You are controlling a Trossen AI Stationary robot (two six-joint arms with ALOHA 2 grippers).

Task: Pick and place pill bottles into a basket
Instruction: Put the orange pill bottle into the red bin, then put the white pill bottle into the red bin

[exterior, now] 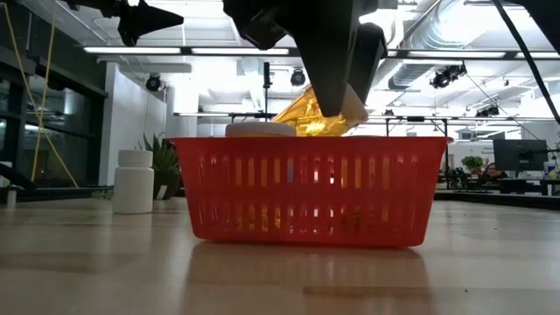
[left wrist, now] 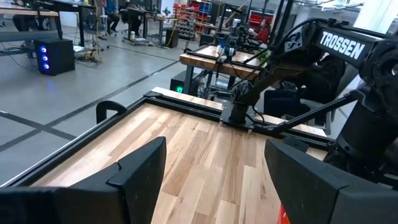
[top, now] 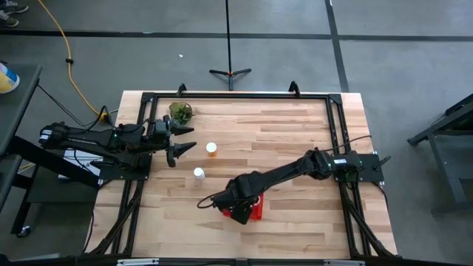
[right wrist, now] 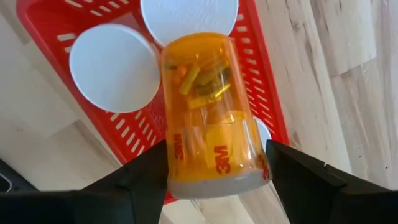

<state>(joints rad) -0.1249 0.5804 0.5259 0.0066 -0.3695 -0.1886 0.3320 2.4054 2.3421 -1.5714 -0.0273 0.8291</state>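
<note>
The red basket (top: 256, 212) stands on the table at the near middle and also shows in the low view (exterior: 311, 188). My right gripper (right wrist: 214, 190) is over the basket, shut on an orange pill bottle (right wrist: 208, 106). Several white caps of bottles show inside the basket (right wrist: 115, 68). Two more pill bottles stand upright on the table to the basket's far left, one (top: 211, 149) beyond the other (top: 198, 174). My left gripper (top: 188, 139) hovers open and empty beside them, above the table. My right gripper pinches the orange bottle between its two fingers, on the sides of the body just by the pale cap end (right wrist: 177, 168). The fingers point down from above. The bottle hangs tilted (exterior: 311, 118), cap end up at the fingers and other end down into the basket.
A small green plant (top: 180, 112) stands at the table's far left corner, just beyond my left gripper. A black frame (top: 236, 94) runs around the tabletop. Bare wood lies to the right of the basket.
</note>
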